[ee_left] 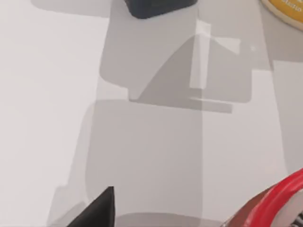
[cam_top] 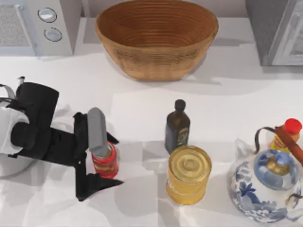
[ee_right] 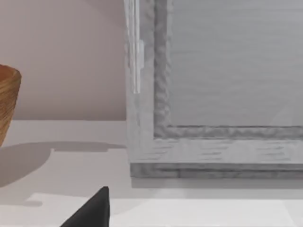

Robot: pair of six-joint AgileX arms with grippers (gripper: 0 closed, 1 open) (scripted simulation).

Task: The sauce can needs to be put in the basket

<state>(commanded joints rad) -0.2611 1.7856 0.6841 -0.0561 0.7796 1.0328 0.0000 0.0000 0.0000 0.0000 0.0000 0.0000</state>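
The sauce can point(cam_top: 107, 164), small and red, stands upright on the white table at the front left. My left gripper point(cam_top: 114, 161) is open and straddles it, one finger on the can's far side and one on its near side. The grey wrist part overlaps the can's top. In the left wrist view the can's red rim point(ee_left: 284, 194) sits close to one side, with a black fingertip point(ee_left: 100, 210) well apart from it. The wicker basket point(cam_top: 156, 66) stands at the back centre, and its edge point(ee_right: 7, 104) also appears in the right wrist view. A black fingertip point(ee_right: 94, 210) of my right gripper points at a grey cabinet.
A dark bottle point(cam_top: 177, 127) and a larger yellow can point(cam_top: 188, 174) stand just right of the sauce can. A blue-and-white teapot point(cam_top: 265, 184) and a yellow bottle with a red cap point(cam_top: 286, 135) are at the front right. Grey appliances point(cam_top: 38, 23) point(cam_top: 279, 28) flank the basket.
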